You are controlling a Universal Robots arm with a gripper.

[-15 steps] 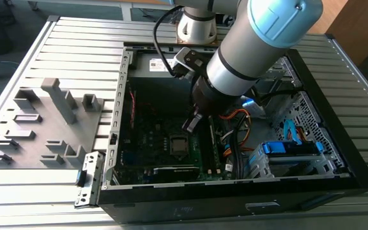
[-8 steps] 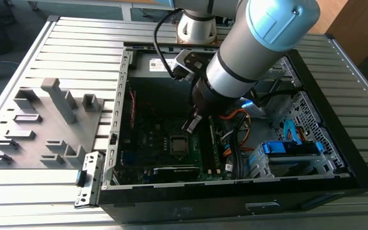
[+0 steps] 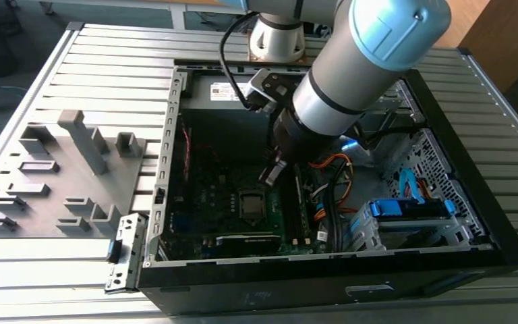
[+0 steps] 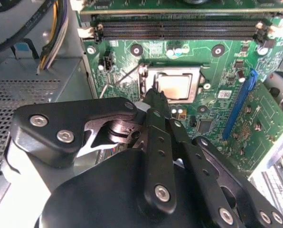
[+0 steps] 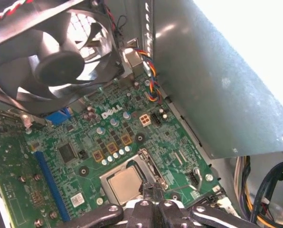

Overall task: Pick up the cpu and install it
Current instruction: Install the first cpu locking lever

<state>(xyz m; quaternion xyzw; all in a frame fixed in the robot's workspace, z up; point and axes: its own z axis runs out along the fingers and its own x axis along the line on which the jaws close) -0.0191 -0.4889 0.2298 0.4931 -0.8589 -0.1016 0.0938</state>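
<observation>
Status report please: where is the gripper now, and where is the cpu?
Gripper shut, tips at socket edge. Cpu seated in socket on motherboard, not held. Nothing blocking.

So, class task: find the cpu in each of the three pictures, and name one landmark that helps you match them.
Exterior view: the cpu sits in the socket on the motherboard, below the gripper.
Second wrist view: the cpu lies just beyond the gripper.
First wrist view: the cpu lies just above the gripper.
Shared landmark: the silver socket frame around the chip.
</observation>
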